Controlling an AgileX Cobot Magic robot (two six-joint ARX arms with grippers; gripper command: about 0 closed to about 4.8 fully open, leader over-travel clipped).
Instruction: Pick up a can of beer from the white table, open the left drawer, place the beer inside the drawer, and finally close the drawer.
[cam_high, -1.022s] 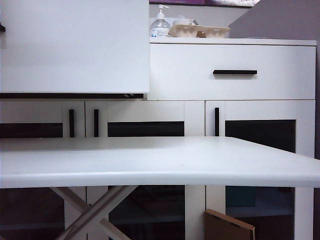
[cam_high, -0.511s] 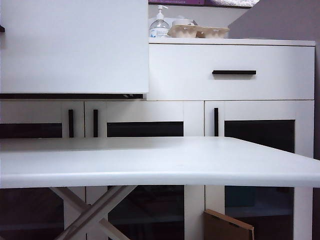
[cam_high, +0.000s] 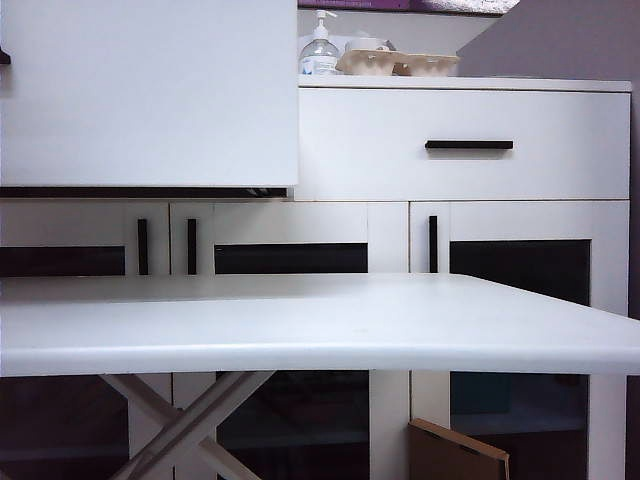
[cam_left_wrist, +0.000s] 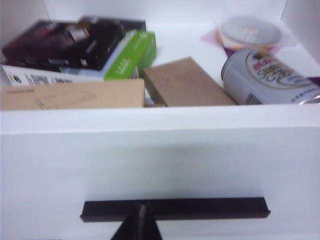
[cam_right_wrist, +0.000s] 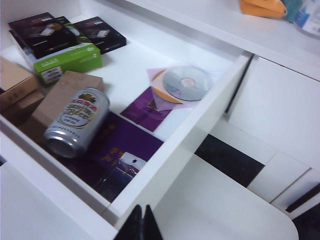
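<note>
The left gripper (cam_left_wrist: 138, 227) and the right gripper (cam_right_wrist: 140, 223) are each showing only pinched-together fingertips, and neither is holding anything.

Silver can (cam_right_wrist: 76, 122) w/ gold-red label, maybe; green box (cam_right_wrist: 67, 62); white drawer (cam_left_wrist: 160, 160), black handle (cam_left_wrist: 175, 209); purple booklet (cam_right_wrist: 127, 142).

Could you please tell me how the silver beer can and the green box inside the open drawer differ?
The silver beer can is a shiny metal cylinder lying on its side; the green box is a flat-sided rectangular carton. The can leans against a brown cardboard box; the green box sits further back beside black boxes. Both rest inside the open white drawer.
</note>
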